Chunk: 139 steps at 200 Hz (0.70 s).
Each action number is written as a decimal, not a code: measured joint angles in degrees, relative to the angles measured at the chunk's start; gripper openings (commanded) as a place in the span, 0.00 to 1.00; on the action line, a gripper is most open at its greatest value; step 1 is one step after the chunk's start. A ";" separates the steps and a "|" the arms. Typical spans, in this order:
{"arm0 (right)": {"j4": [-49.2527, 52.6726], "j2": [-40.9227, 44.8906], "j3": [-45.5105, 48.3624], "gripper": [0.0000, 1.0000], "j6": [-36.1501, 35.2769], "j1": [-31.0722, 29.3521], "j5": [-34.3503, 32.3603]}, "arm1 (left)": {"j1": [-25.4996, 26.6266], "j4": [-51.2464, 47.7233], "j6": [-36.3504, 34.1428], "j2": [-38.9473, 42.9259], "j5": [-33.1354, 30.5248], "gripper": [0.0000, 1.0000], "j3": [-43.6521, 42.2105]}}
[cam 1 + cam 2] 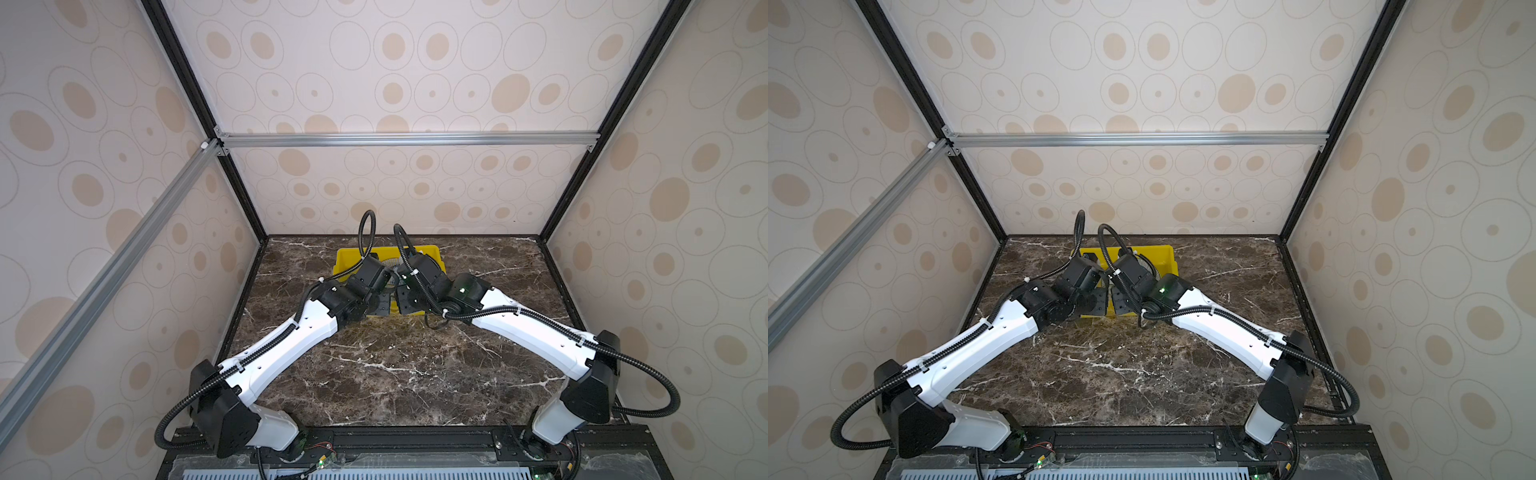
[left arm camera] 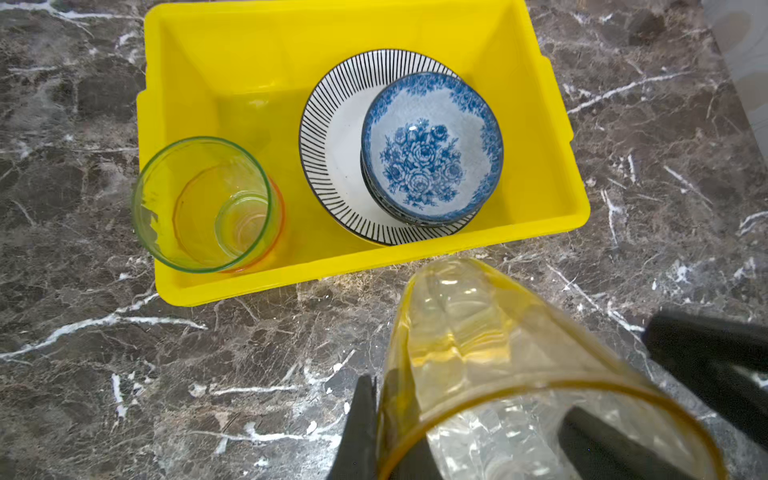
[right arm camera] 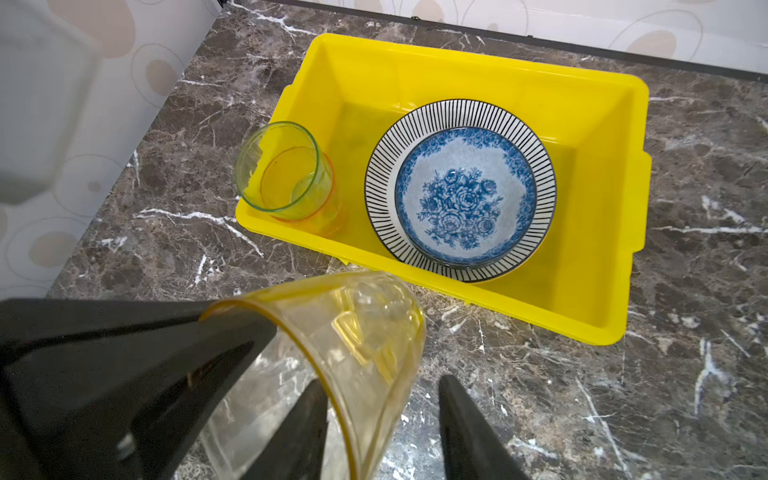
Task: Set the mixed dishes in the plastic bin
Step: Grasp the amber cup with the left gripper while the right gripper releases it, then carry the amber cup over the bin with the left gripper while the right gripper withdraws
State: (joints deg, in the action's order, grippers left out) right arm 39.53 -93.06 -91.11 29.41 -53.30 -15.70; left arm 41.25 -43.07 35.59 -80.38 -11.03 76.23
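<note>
Top views both show the dark marble counter [image 1: 395,374] with the yellow bin [image 1: 347,259] toward its 12 o'clock side, half hidden under the two arms. In the left wrist view, a striped plate [image 2: 332,166] lies flat toward the bin's 3 o'clock end, and a blue flowered bowl [image 2: 432,149] sits on it. In the bin's 7 o'clock corner a green cup [image 2: 201,203] stands nested inside an orange cup [image 2: 277,216]. An amber cup [image 2: 498,353] hangs tilted over the counter, just off the bin's 6 o'clock wall. The left fingers [image 2: 380,432] are pinched closed on the amber cup's wall at its rim. The right fingers [image 3: 380,382] straddle the opposite wall, spread apart and clear of it.
</note>
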 measured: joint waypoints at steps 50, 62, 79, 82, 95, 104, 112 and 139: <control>-1.66 3.87 2.27 0.51 0.02 0.00 0.52 | -0.37 -1.62 -0.07 -1.36 -1.88 0.00 3.06; -1.90 4.94 2.97 0.52 0.02 0.00 0.70 | -0.59 -1.99 -0.31 -1.92 -2.16 0.00 3.63; -2.16 5.84 3.32 0.52 0.00 0.00 0.85 | -1.51 -2.47 -0.70 -2.67 -2.38 0.00 4.09; -2.23 5.95 3.32 0.53 0.00 0.00 0.90 | -1.77 -2.58 -0.85 -2.82 -2.38 0.00 4.17; -2.34 6.32 3.32 0.54 -0.15 0.00 1.05 | -3.17 -3.19 -1.38 -3.65 -2.43 0.00 4.72; -2.29 6.60 3.32 0.54 -0.31 0.00 1.14 | -4.35 -3.32 -1.81 -4.13 -2.45 0.00 4.94; -2.27 6.91 3.32 0.55 -0.50 0.00 1.11 | -5.62 -3.54 -2.16 -4.42 -2.47 0.00 5.11; -2.25 8.66 3.32 0.57 -1.57 0.00 0.57 | -9.29 -4.79 -3.50 -4.57 -2.36 0.00 6.16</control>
State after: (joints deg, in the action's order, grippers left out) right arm 37.28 -84.40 -87.79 27.83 -53.30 -15.14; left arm 31.97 -47.86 32.10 -84.95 -13.39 82.39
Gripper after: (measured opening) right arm 0.560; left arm 0.065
